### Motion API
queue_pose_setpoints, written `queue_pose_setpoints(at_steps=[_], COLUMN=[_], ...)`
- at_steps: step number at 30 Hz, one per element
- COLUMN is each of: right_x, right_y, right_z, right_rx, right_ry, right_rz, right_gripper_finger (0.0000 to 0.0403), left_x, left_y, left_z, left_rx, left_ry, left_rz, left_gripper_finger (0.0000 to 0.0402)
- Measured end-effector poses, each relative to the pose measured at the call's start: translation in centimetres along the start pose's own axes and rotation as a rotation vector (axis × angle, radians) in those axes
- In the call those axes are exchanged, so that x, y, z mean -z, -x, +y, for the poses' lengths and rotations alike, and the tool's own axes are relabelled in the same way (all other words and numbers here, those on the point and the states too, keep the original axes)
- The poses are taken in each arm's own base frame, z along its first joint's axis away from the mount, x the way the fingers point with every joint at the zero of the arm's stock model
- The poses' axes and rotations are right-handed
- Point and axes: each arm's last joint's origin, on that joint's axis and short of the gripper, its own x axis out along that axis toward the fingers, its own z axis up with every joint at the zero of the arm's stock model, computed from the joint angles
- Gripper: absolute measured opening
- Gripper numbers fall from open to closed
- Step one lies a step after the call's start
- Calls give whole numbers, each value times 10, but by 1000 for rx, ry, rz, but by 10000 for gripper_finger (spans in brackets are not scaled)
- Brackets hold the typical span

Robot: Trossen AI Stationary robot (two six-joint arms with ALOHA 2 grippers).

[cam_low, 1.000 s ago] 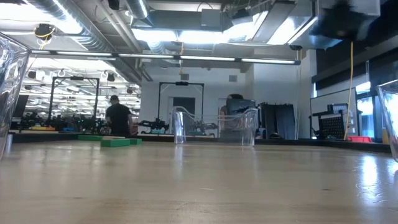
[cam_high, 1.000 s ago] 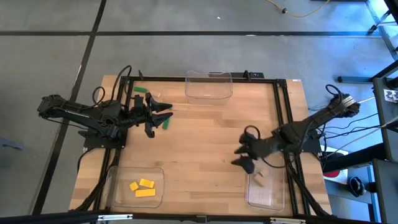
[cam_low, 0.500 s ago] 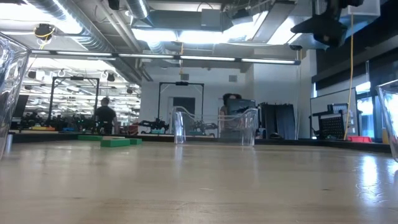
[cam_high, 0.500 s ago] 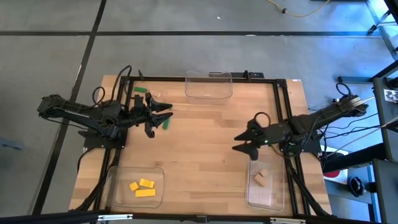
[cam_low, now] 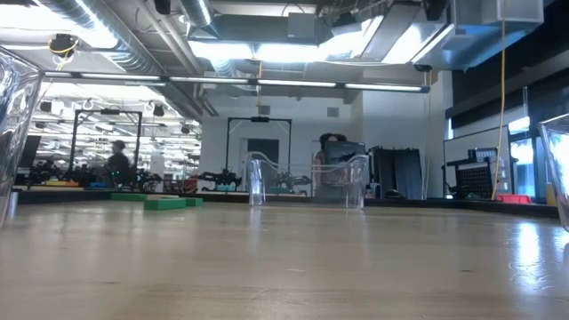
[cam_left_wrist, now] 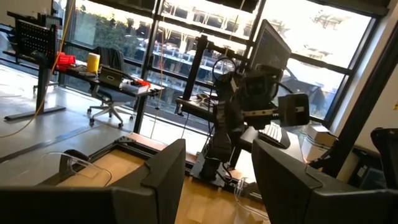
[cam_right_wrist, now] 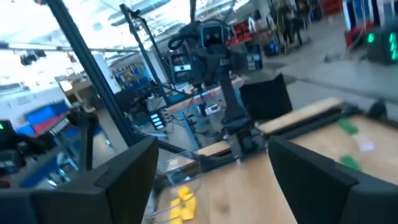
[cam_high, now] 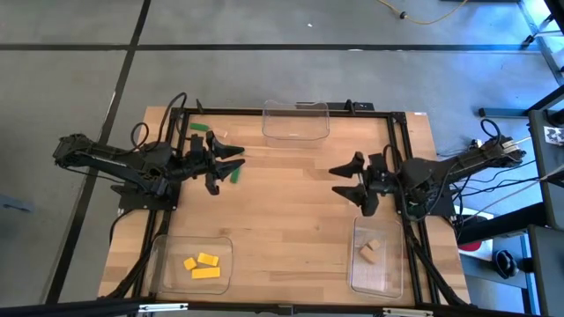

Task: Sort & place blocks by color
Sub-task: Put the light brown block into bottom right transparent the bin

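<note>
Your right gripper (cam_high: 345, 180) hangs with fingers spread wide, holding nothing; the tan block (cam_high: 367, 251) lies well apart in its tray (cam_high: 379, 280). Left gripper (cam_high: 236, 158), fingers parted and holding nothing, hovers beside a green block (cam_high: 233, 174) on the counter (cam_high: 291, 211).

Grey floor (cam_high: 264, 22) with dark seams surrounded the wooden bench (cam_high: 291, 202). Beyond it, strip lights (cam_low: 293, 86) lined an open ceiling, and tall windows (cam_left_wrist: 186, 37) faced an office chair (cam_left_wrist: 112, 93).
</note>
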Motion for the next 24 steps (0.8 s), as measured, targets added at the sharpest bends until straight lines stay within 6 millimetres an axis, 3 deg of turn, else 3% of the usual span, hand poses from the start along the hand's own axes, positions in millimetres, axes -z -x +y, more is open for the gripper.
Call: queue_pose_setpoints(at_steps=[24], right_x=[-1], right_y=[-2], right_z=[1], right_rx=[-3], right_ry=[39], right_rz=[-2], right_gripper_finger=[307], left_x=[0], left_y=[0], left_z=[0], left_rx=[-1], left_ry=[0], left_rz=[0], left_gripper_finger=[176])
